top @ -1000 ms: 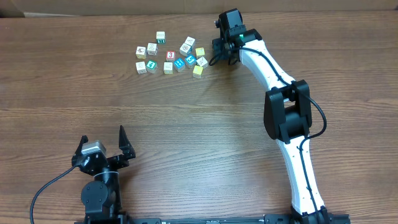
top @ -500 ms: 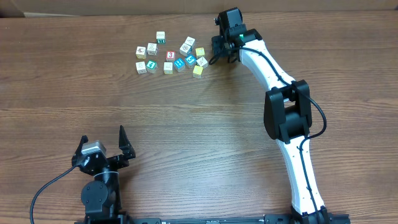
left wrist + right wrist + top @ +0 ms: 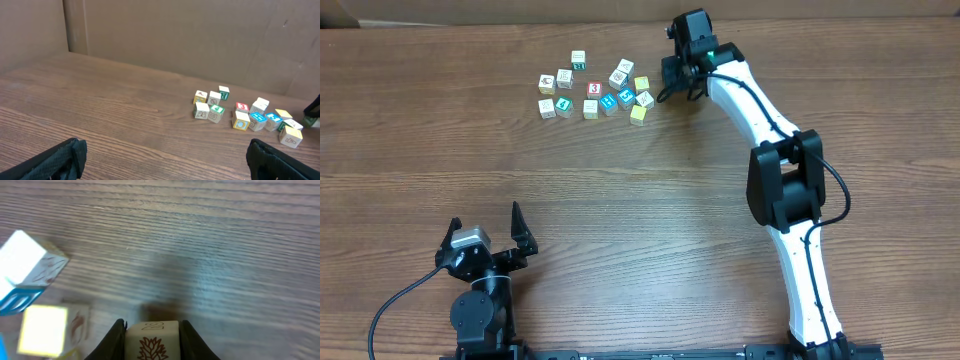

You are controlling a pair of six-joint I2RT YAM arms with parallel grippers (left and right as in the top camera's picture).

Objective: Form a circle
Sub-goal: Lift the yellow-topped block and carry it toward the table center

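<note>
Right gripper jaws narrow, pressed on both sides of 1 small cream cube with a brown leaf print and a 2 on it, so that's a grip; can't tell whether it sits on the wood or hangs clear; in the wrist view a white-and-blue cube and a yellow cube lie just left of it; overhead, this arm reaches to the far side of the table, its jaws just beside the right end of the cube cluster; the circle is that right end — a tight knot of white, teal-marked and yellow cubes; looser cubes trail off to the left; left gripper jaws wide, holding nothing — at the near edge, well apart from every cube.
</note>
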